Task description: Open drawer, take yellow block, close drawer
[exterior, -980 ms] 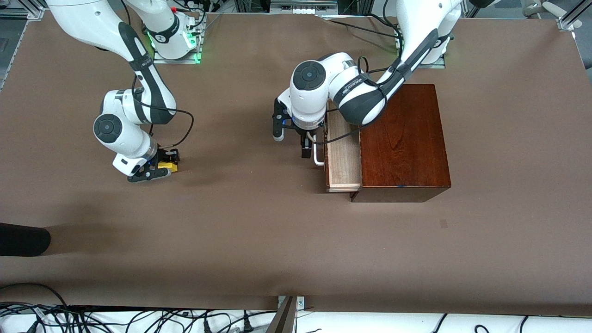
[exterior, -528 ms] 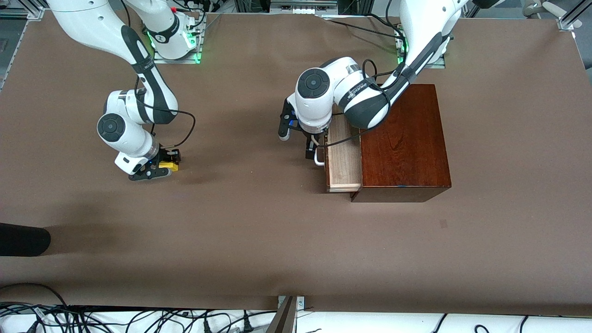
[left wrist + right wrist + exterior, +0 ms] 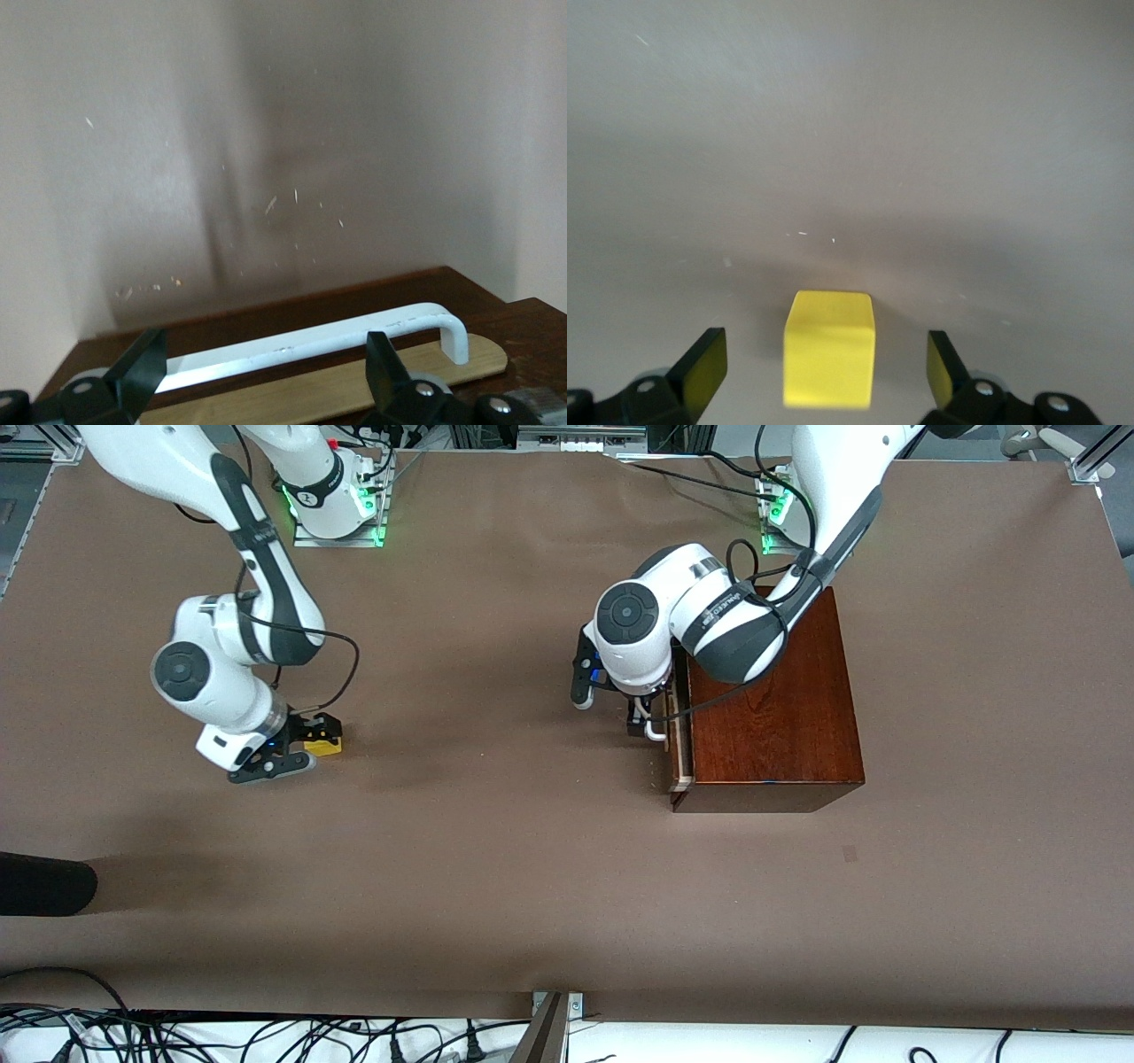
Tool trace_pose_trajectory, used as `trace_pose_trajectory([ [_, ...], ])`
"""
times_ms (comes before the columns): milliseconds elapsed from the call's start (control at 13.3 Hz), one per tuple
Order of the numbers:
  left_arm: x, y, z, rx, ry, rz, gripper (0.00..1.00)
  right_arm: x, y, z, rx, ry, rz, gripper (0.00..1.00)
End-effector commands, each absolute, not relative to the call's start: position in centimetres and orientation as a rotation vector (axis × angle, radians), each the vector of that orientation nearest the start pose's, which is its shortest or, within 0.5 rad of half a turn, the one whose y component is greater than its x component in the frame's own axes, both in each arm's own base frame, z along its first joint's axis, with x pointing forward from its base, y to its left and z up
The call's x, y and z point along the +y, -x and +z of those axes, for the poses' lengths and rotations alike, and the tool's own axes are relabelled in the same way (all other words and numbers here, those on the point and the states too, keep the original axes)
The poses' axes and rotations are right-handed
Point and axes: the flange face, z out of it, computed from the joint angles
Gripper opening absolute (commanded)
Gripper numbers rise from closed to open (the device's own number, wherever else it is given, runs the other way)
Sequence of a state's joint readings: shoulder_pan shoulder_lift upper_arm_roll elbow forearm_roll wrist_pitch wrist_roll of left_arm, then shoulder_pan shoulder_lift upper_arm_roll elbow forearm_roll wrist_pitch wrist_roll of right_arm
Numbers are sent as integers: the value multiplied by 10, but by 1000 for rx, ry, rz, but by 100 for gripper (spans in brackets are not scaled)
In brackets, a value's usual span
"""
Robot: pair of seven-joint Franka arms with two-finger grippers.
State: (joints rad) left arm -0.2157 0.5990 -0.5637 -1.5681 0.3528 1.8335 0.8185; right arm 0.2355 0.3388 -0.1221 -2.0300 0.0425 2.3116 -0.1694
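**Block released, drawer nearly shut**

At mid-left, the right gripper (image 3: 282,751) jaws have been spread; the yellow block (image 3: 322,746) rests free below them on the tabletop (image 3: 496,868). Right of centre, the drawer (image 3: 679,748) has been pushed almost closed, the left gripper (image 3: 645,716) jaws spread astride its white handle (image 3: 354,336).

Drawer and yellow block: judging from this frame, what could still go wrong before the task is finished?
1. The drawer shows a thin pale strip outside the box, so it may stay slightly ajar if the left gripper, open around the white handle, stops pushing.
2. The right gripper is rising open with the yellow block on the table below its fingers; a dip back down could knock the block aside.
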Motion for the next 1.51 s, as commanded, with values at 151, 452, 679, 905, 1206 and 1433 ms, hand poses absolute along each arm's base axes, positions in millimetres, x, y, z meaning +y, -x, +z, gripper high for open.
trace_pose_trajectory([
  [151, -381, -531, 329, 2279, 2045, 450, 100, 69, -601, 405, -324, 3102, -12, 100],
  [452, -383, -537, 358, 2259, 2115, 374, 100, 69, -594, 482, -196, 3105, 117, 100],
  [679, -356, -568, 407, 2219, 2421, 229, 100, 67, -584, 534, -161, 3108, 170, 100],
  [905, -312, -591, 459, 2099, 2648, 117, 100, 67, -578, 572, -168, 3106, 190, 100],
  [1206, -224, -618, 511, 1917, 2803, 208, 100, 73, -565, 588, -184, 3103, 181, 100],
  [1433, -151, -626, 545, 1627, 2925, 223, 100, 67, -566, 593, -193, 3102, 147, 100],
])
